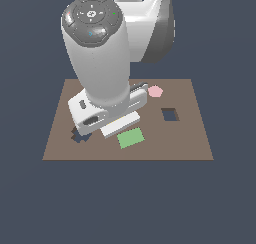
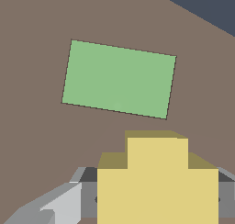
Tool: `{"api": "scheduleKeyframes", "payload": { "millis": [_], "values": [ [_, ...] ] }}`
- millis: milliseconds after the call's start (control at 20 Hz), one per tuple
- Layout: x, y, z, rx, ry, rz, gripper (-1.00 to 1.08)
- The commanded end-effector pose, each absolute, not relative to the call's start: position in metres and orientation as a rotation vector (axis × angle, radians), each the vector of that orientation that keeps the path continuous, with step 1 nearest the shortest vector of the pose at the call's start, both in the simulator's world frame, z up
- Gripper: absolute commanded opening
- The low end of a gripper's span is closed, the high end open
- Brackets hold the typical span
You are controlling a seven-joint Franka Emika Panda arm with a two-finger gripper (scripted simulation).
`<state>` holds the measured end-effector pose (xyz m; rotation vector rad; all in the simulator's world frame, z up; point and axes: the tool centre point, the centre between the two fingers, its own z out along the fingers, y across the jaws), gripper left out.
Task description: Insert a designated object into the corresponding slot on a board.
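Yellow cross (image 2: 157,182) pinched between the fingers (image 2: 69,204).
In the wrist view it sits between both grey fingers, above the brown board (image 2: 36,140), just beside the green rectangle (image 2: 119,79).

A green rectangle (image 1: 131,138) (image 2: 119,79) is lying flat just beside the end effector; a pink pentagon (image 1: 155,91) and a dark square cutout (image 1: 170,114) are sitting farther off.
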<state>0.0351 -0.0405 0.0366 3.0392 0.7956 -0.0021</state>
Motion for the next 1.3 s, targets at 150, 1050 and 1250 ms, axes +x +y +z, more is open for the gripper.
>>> {"api": "scheduleKeyframes", "payload": {
  "millis": [150, 1050, 1250],
  "values": [
    [0.038, -0.076, 0.038, 2.965, 1.036, -0.002, -1.0],
    [0.063, -0.141, 0.041, 2.767, 1.485, -0.003, -1.0],
    [0.066, -0.146, 0.041, 2.749, 1.519, -0.003, -1.0]
  ]
}}
